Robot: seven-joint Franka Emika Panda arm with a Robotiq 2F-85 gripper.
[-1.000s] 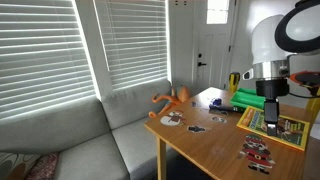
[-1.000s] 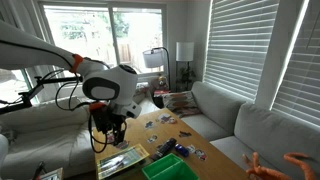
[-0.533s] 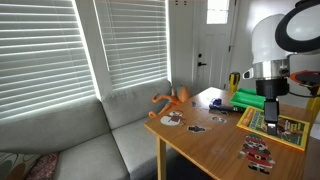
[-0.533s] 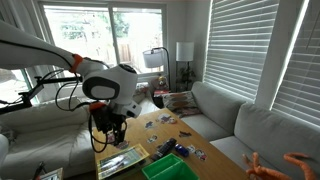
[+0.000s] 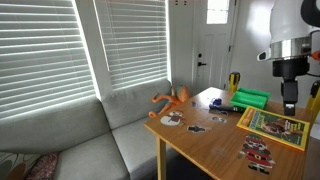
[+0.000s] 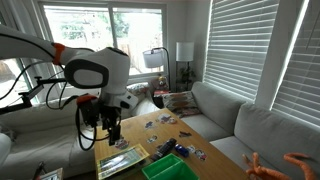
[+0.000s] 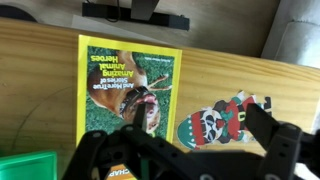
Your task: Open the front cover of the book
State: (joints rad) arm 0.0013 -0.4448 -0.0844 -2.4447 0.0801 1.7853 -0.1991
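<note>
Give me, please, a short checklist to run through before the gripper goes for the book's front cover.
1. Front cover closed, lying flat on the table: ok.
2. Gripper open: ok.
3. Gripper above the book, not touching it: ok.
4. Santa cut-out beside the book, not on it: ok.
5. Green box clear of the cover's swing: cannot tell.

Sunlit living room.
White slatted blinds (image 5: 60,50) cover 2 windows above a grey sofa (image 5: 95,140); a white door (image 5: 213,55) stands beyond the wooden table (image 5: 198,150), a floor lamp (image 6: 184,52) near the far window (image 6: 80,30).
</note>
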